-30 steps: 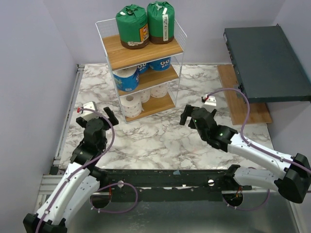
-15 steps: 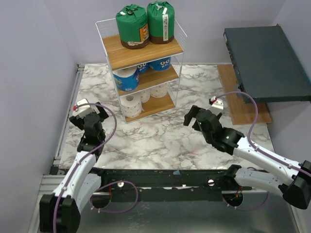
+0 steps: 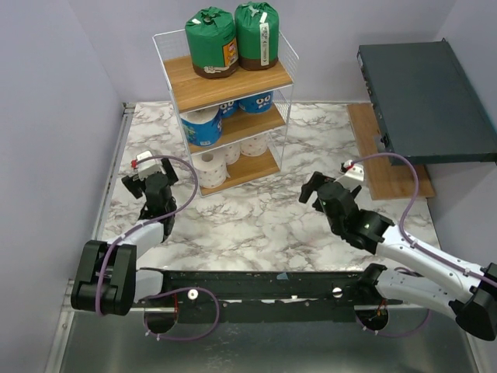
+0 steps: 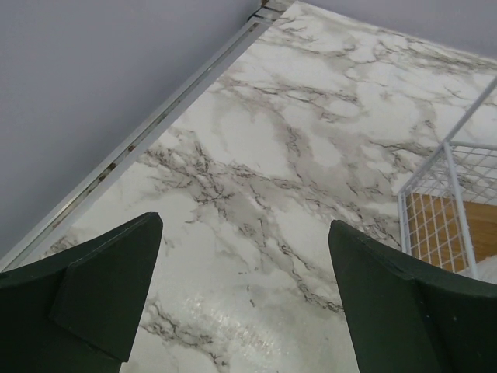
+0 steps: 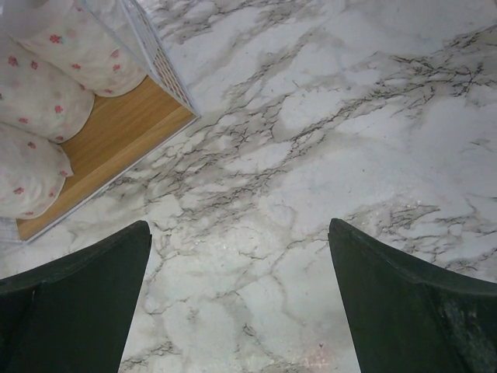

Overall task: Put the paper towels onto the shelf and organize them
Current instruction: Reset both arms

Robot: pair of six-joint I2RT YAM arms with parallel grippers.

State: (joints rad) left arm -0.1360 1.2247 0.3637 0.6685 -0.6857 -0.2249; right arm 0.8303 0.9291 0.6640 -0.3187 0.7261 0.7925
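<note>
Both my left end effector (image 4: 245,225) and right end effector (image 5: 238,225) gape empty; those light, squashy white paper rolls (image 3: 210,169) should need gentle side grips.

1. Your left gripper (image 4: 245,221) hangs over the marble table (image 4: 311,140) with its dark fingers (image 4: 101,287) spread wide and nothing between them.
2. To your left, a metal rail (image 4: 155,128) runs along the table's edge, below a plain lilac wall (image 4: 93,70).
3. At your right edge you see one corner of the white wire shelf (image 4: 435,221), with its wooden board (image 4: 485,229) showing behind the mesh.
</note>
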